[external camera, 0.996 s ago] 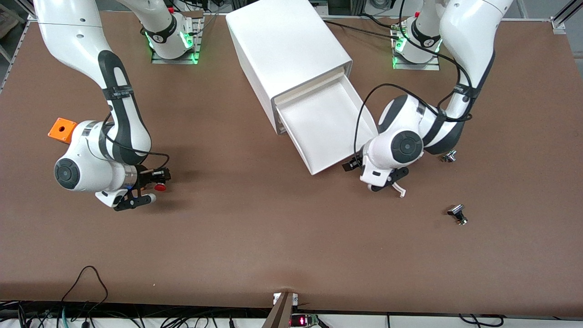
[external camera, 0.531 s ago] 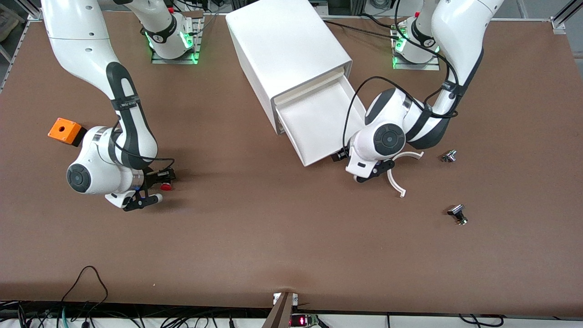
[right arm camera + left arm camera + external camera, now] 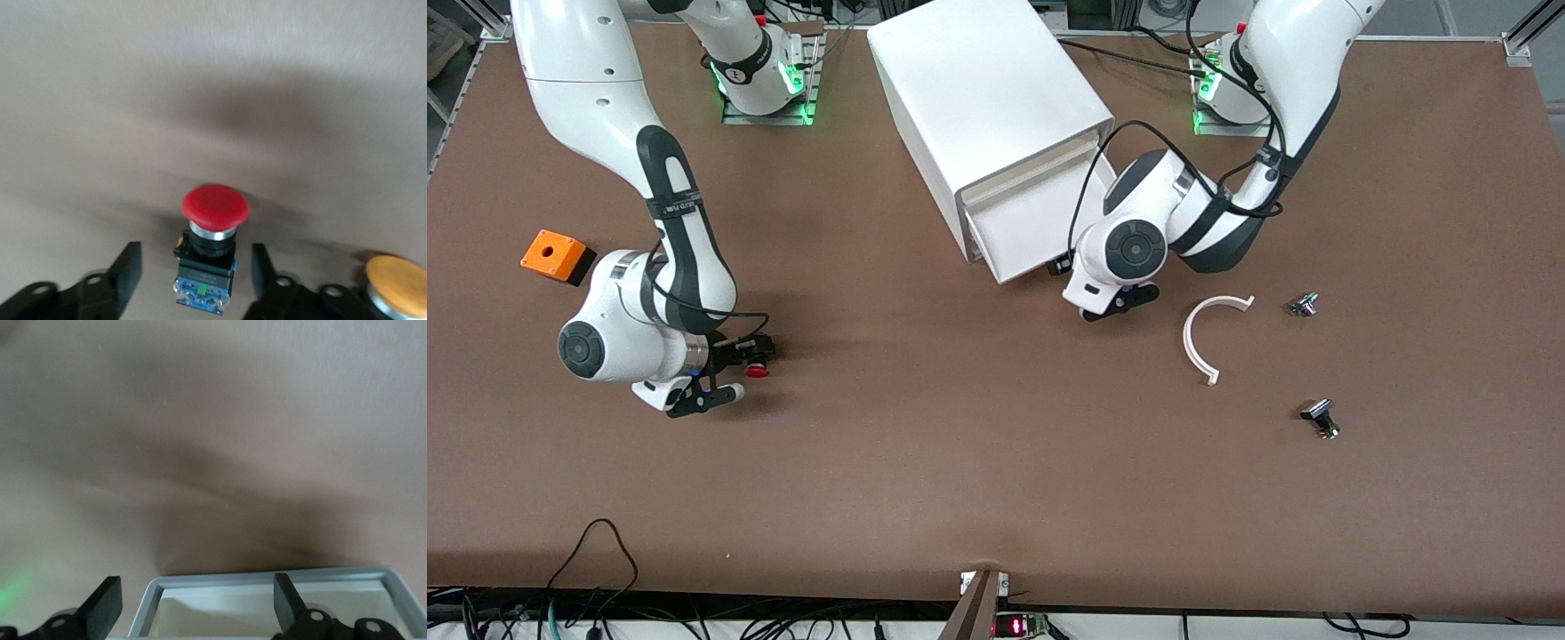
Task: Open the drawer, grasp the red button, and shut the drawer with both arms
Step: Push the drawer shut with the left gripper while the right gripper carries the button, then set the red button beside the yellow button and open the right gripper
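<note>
Left claw, fingers spread wide, was against the front of the half-open drawer. Best to push squarely along the slide. Right claw sat open astride the red button, not clamped, low over the worktop.

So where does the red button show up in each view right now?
Front view: the button sits at the right tool, toward the right arm's end of the table.
Right wrist view: the button stands between the open fingers, red cap up.
Left wrist view: not in it.
Shared landmark: the brown table.
</note>
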Controlling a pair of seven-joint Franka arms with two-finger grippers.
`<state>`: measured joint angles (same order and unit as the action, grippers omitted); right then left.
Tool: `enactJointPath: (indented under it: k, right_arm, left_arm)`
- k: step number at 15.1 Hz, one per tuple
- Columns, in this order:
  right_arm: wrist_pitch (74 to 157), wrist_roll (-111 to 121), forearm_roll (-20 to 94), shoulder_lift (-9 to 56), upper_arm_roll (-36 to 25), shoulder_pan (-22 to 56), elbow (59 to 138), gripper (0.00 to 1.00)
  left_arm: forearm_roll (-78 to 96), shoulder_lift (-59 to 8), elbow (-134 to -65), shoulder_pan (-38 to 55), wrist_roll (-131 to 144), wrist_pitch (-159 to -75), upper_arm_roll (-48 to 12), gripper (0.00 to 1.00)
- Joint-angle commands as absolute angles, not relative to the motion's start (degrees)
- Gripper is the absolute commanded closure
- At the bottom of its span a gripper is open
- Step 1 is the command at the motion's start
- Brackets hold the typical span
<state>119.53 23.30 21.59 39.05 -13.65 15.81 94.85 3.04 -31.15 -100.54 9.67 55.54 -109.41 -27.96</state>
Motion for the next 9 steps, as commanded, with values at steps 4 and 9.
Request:
enactJointPath:
  k: [4, 9]
  right_arm:
    - [118.9, 24.0, 21.0, 32.6, -15.0, 16.0, 94.2, 0.01]
    - [118.7, 23.6, 14.6, 27.1, -14.9, 16.4, 94.2, 0.01]
  left_arm:
    - [3.1, -32.0, -101.6, 9.6, 56.0, -107.1, -31.5, 0.00]
    - [7.0, -33.0, -101.6, 11.0, 56.0, -106.8, -32.1, 0.00]
